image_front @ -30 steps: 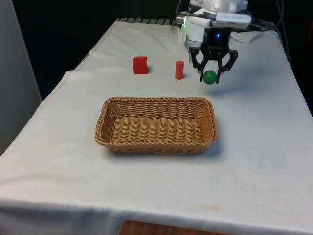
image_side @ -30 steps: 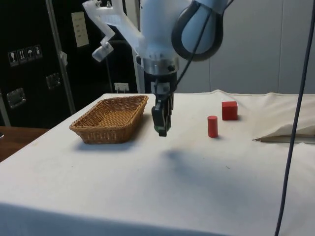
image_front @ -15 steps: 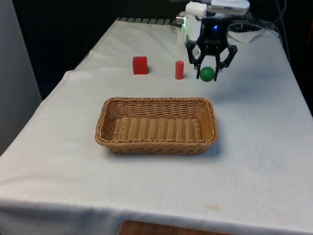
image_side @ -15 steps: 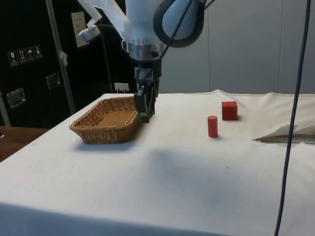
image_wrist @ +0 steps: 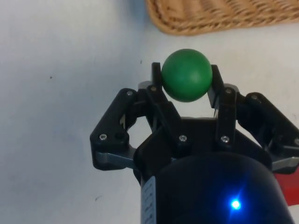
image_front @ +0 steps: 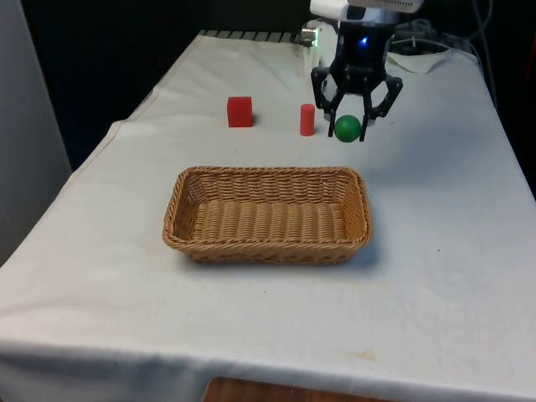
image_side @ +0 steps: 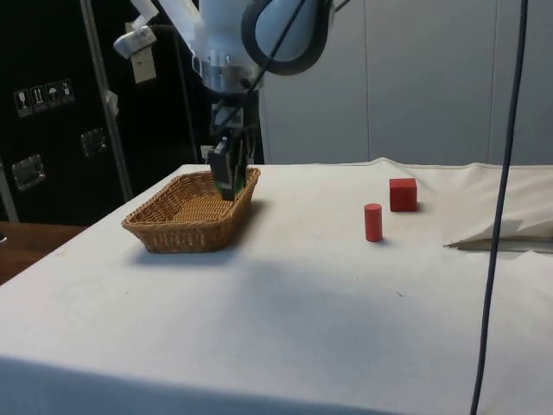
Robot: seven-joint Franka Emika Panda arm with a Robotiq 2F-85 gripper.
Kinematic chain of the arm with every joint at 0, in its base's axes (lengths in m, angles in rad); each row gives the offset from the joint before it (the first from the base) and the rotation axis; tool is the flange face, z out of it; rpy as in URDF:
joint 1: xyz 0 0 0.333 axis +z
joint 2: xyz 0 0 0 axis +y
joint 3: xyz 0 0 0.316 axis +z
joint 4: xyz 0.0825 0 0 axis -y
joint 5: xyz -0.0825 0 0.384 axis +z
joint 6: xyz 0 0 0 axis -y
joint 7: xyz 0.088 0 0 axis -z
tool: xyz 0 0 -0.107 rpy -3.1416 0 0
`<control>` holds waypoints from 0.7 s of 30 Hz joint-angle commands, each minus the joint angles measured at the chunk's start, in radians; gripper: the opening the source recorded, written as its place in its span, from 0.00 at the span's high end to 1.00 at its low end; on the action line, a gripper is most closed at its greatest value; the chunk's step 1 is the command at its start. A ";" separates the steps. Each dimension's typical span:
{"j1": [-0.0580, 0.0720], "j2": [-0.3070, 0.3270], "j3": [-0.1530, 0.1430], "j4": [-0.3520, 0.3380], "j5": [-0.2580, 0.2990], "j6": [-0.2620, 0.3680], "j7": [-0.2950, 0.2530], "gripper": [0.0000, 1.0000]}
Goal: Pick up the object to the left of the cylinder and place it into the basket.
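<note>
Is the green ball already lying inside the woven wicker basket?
No: the green ball is clamped in the black gripper, above the white cloth beside the woven wicker basket.

A basket (image_front: 266,216) sits on the middle of the table (image_front: 435,276). Toward the table's far edge stand a cube (image_front: 239,111) and a cylinder (image_front: 307,120), the cube nearer the front view's left edge. A ball (image_front: 347,128) hangs above the table between the gripper's (image_front: 351,126) fingers, seemingly over the basket's far rim.
</note>
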 commanded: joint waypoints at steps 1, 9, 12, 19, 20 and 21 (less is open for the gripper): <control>-0.006 0.003 0.007 0.008 0.013 -0.004 -0.011 1.00; -0.018 0.054 0.002 0.078 0.019 0.000 -0.017 1.00; -0.023 0.073 0.000 0.104 0.022 0.001 -0.021 1.00; -0.037 0.122 -0.009 0.168 0.044 0.001 -0.044 1.00; -0.037 0.129 -0.012 0.177 0.049 0.001 -0.049 1.00; -0.040 0.137 -0.014 0.186 0.055 0.001 -0.056 1.00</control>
